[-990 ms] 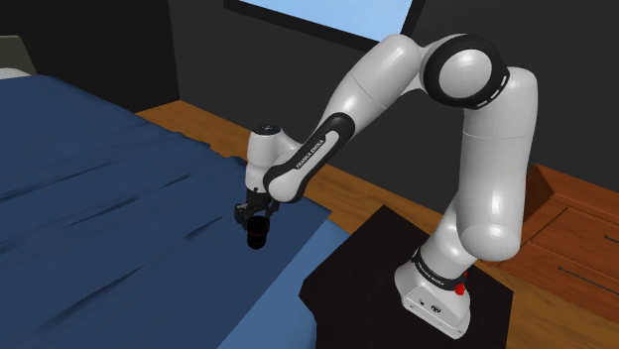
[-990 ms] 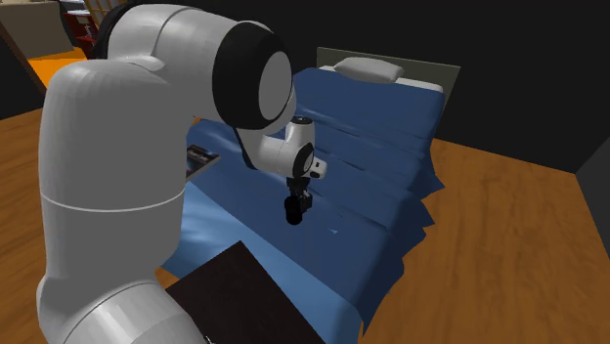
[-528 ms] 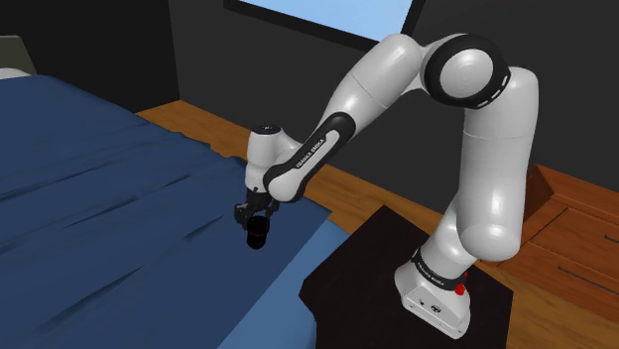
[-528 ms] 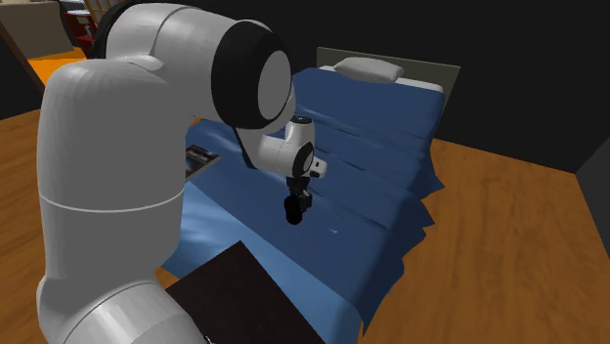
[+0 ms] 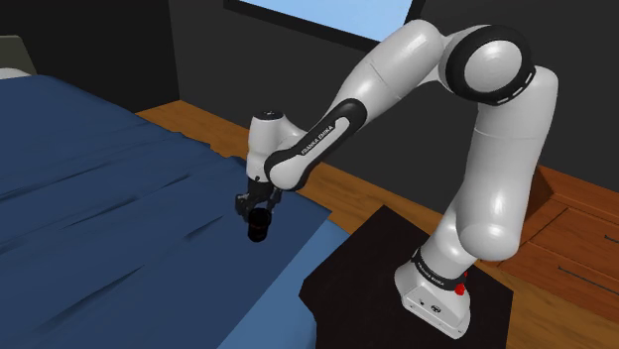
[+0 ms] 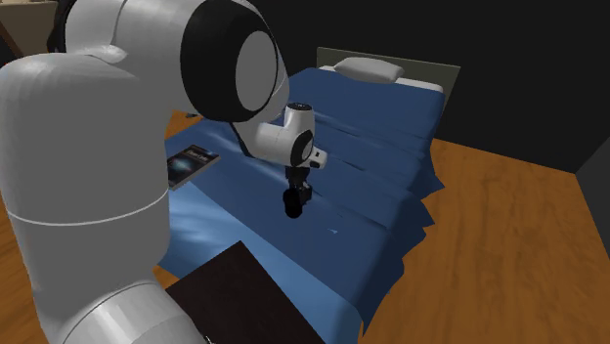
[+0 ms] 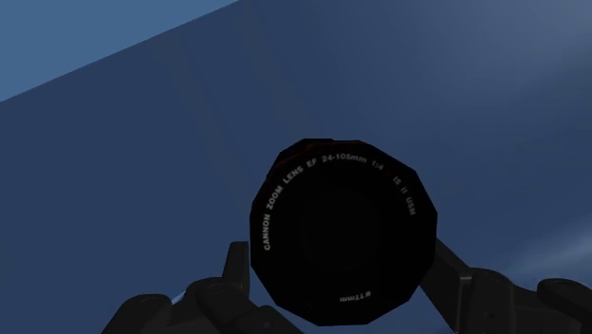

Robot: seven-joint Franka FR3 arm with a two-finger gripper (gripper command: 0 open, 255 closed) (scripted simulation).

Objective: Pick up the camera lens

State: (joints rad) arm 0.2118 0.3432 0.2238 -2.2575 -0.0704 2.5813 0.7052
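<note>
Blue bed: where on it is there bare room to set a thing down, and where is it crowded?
Bare: the wide blue cover between the pillow and the foot, beneath the held camera lens. Crowded: the edge near the flat dark item, and the corner by the dark stand.

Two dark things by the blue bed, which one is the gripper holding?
The round black camera lens, clasped in the gripper over the bed cover. The other, a flat dark rectangle, lies on the cover, apart from the gripper.
</note>
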